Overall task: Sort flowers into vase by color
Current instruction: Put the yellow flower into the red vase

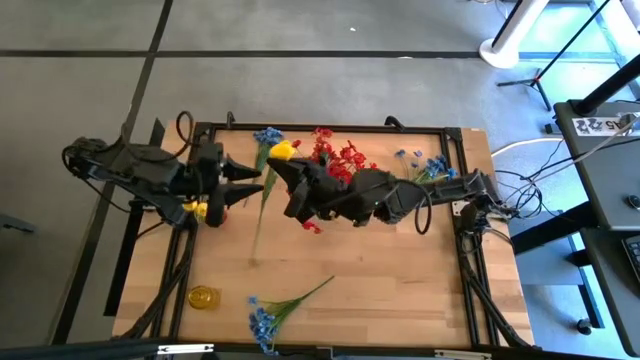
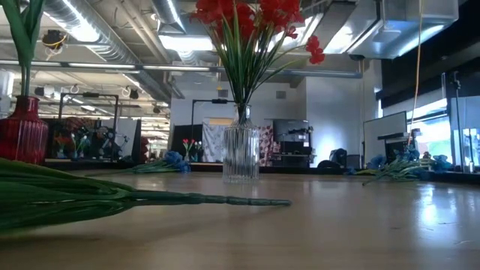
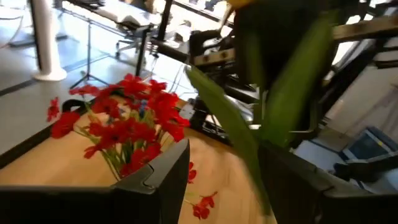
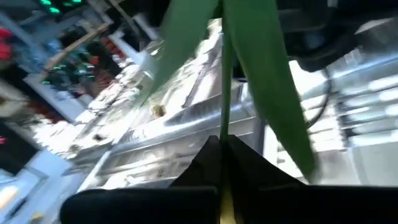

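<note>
A: What is closest to us?
B: A blue flower (image 1: 268, 312) lies flat on the table (image 1: 400, 290) by the near edge. Its stem points up and to the right, toward the middle.

A: And the yellow one?
B: The yellow flower (image 1: 283, 150) is up in the air in the middle. Its long stem runs down toward the near side, a bit to the left, and the bloom points to the far side.

A: Who has it?
B: The right gripper (image 1: 272, 172) is pinched tight on the stem. The left gripper (image 1: 253, 181) is just beside it with its fingers apart, ready to take it.

A: What is behind them?
B: A clear vase (image 2: 241, 154) stands up straight with red flowers (image 2: 259, 16) in it. More blue flowers (image 1: 428, 165) lie far back on the right
</note>
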Robot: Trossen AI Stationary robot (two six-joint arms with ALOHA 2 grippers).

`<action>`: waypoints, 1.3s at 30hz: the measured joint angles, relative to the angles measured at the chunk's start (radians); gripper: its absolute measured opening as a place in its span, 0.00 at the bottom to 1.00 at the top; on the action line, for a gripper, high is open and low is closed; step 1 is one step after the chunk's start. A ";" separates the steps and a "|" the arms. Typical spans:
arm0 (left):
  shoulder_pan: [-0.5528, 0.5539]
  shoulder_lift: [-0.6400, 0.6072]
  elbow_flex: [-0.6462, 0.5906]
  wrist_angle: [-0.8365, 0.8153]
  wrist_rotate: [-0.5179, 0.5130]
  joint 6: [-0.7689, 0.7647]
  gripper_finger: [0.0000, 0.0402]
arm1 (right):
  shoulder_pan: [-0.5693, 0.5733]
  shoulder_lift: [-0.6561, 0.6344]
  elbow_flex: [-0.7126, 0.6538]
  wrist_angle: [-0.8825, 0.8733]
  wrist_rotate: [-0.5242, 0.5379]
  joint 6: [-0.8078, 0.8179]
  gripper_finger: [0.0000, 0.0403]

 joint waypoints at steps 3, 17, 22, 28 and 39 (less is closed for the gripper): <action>0.032 0.004 0.000 0.001 -0.004 -0.015 0.46 | -0.018 0.000 0.000 -0.006 -0.074 -0.013 0.02; 0.117 -0.002 -0.002 0.042 0.152 -0.006 0.46 | -0.033 0.045 0.003 0.001 -0.124 -0.021 0.02; 0.118 -0.026 -0.002 0.030 0.264 -0.006 0.46 | -0.004 0.046 0.002 -0.007 -0.090 -0.022 0.02; 0.118 -0.073 0.000 0.031 0.271 -0.008 0.46 | 0.026 0.051 -0.003 -0.025 -0.074 -0.054 0.02; 0.117 0.011 0.000 0.062 0.323 0.002 0.46 | 0.024 0.048 -0.001 0.055 -0.067 -0.084 0.02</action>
